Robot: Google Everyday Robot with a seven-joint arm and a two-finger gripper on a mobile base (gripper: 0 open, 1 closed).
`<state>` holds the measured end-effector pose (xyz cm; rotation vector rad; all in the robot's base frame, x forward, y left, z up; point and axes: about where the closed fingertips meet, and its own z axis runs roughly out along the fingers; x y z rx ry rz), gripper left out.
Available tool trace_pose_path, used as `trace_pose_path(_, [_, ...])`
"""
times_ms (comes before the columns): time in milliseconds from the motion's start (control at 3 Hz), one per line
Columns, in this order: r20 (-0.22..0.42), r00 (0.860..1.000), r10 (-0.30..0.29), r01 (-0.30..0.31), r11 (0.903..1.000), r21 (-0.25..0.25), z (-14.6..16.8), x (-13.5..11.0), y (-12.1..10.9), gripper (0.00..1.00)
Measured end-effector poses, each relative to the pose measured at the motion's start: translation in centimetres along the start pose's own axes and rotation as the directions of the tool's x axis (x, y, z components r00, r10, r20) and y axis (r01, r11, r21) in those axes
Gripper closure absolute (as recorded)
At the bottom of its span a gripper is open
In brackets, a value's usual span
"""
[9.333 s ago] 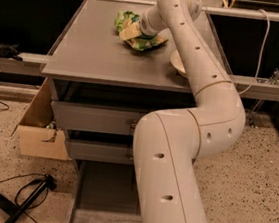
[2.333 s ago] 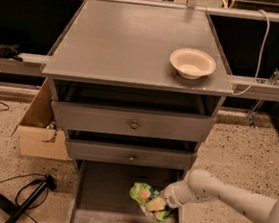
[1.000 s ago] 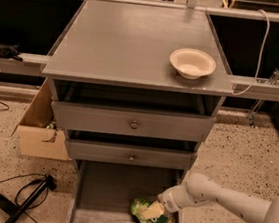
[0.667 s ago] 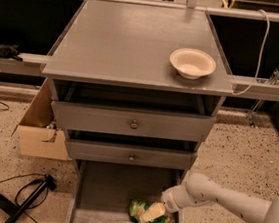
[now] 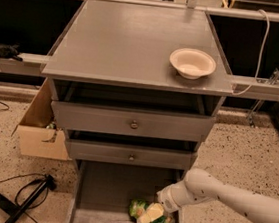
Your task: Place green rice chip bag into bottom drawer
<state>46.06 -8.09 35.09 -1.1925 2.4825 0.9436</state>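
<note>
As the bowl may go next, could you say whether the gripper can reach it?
Probably yes: the gripper is low in the bottom drawer at the green rice chip bag, but nothing covers the bowl.

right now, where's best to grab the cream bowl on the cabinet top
Its near rim, from above: the bowl sits upright and open at the right edge of the cabinet top, so its thin wall should pinch easily. The end effector is in the bottom drawer, at the green rice chip bag.

The grey wooden desk (image 5: 126, 46) carries a cream round bowl (image 5: 192, 63) near its right edge; the pincer (image 5: 151, 215) is inside the bottom drawer (image 5: 104, 190).
</note>
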Motion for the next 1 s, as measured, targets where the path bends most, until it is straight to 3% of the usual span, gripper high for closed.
trace_pose_path(333, [-0.064,0.994,-0.089,0.087,0.9952,-0.046,-5.7,-2.8,6.0,0.00])
trace_pose_path(667, [-0.153,0.979,-0.135,0.126,0.9899,-0.064,-11.4,-3.9,11.3,0.00])
trace_pose_path(1000, [-0.207,0.960,-0.188,0.189,0.9819,-0.016,-17.3,-5.0,15.5,0.00])
